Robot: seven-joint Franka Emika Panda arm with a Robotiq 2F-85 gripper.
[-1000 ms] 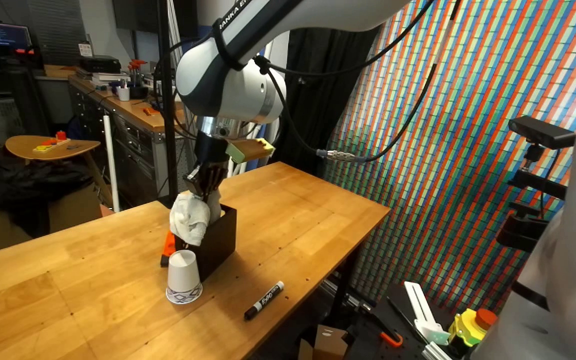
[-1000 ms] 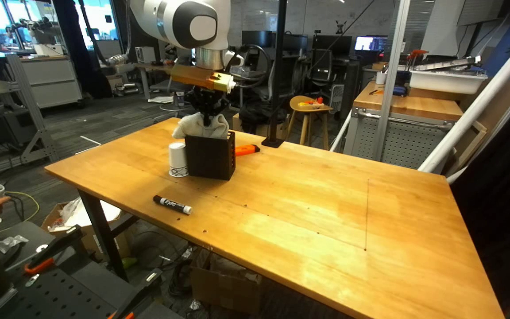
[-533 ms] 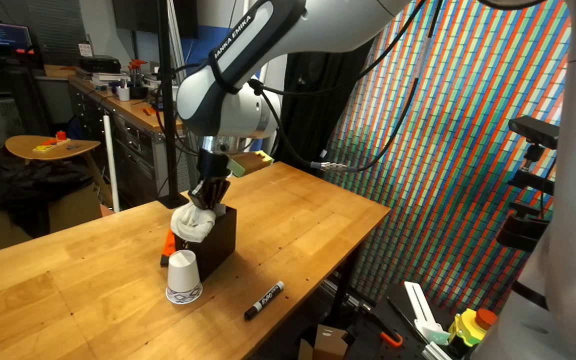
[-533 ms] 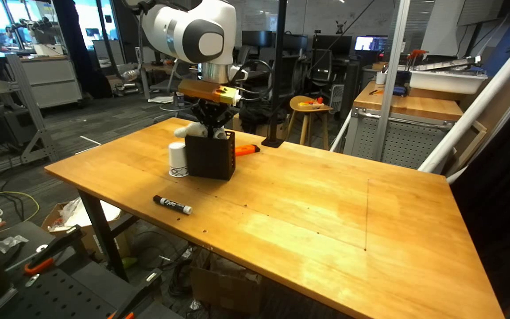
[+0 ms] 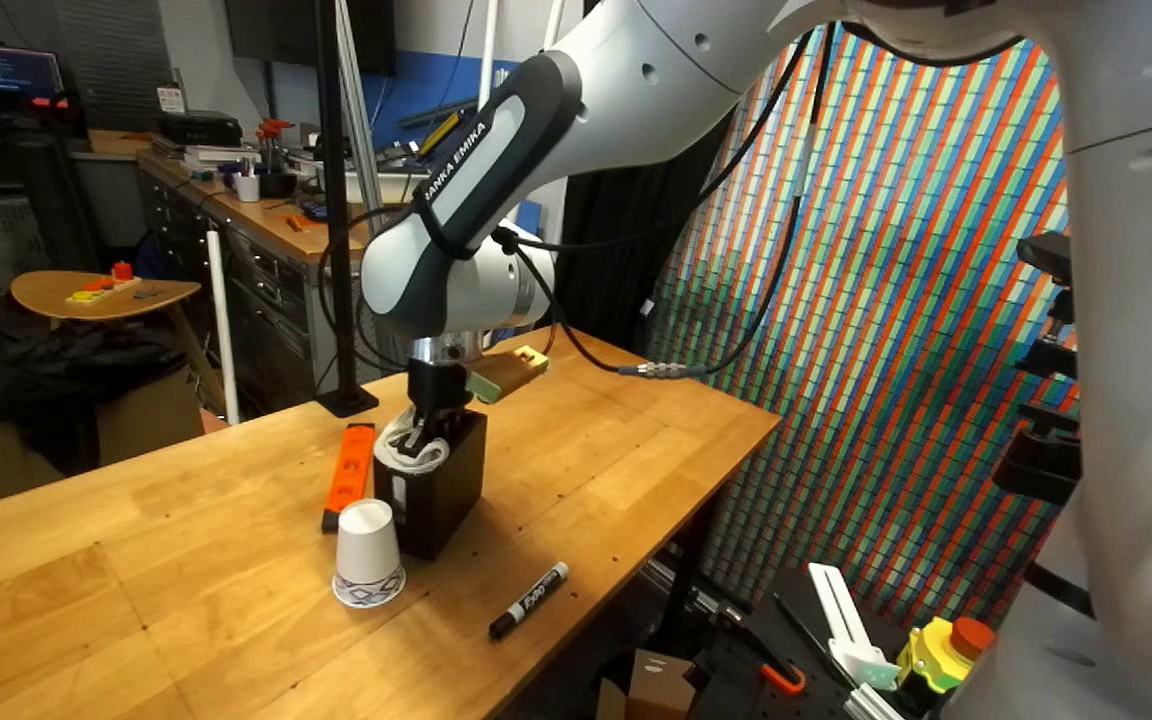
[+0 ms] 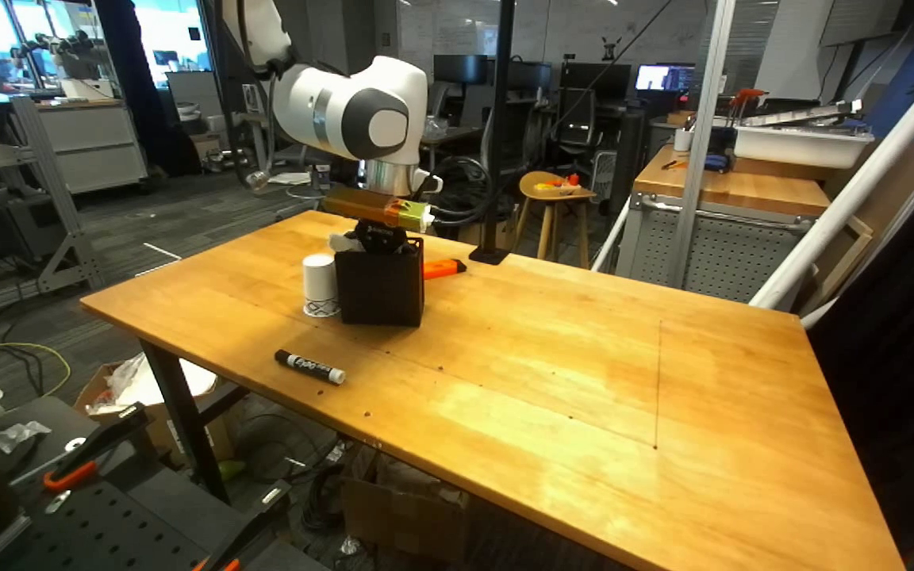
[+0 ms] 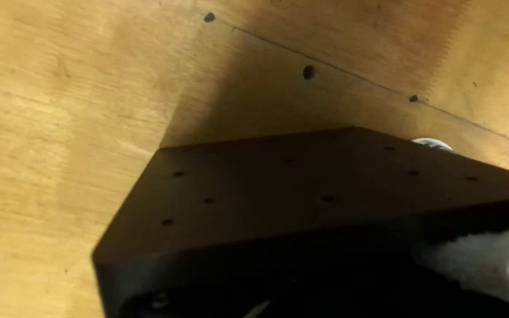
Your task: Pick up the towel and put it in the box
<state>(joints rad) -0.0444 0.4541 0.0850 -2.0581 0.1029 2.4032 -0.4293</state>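
Exterior view: closed gripper [image 5: 418,440] in the mouth of the black box [image 5: 451,492], amid the bunched white towel [image 5: 418,464]; any hold is hidden.

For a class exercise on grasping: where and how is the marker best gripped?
Probably the middle of the marker, from above, with jaws closing across its width: it is long, thin and lies on its side on the table.

Wood counter [image 6: 520,365], small dark holes in the top. Black box [image 6: 380,289] standing on it. White paper cup [image 5: 368,550] upside down, just beside box. Opposite sides of box: orange bar [image 5: 353,462] lying flat, near; Expo marker [image 5: 529,600] lying farther off. Black post base [image 5: 347,402] apart from box
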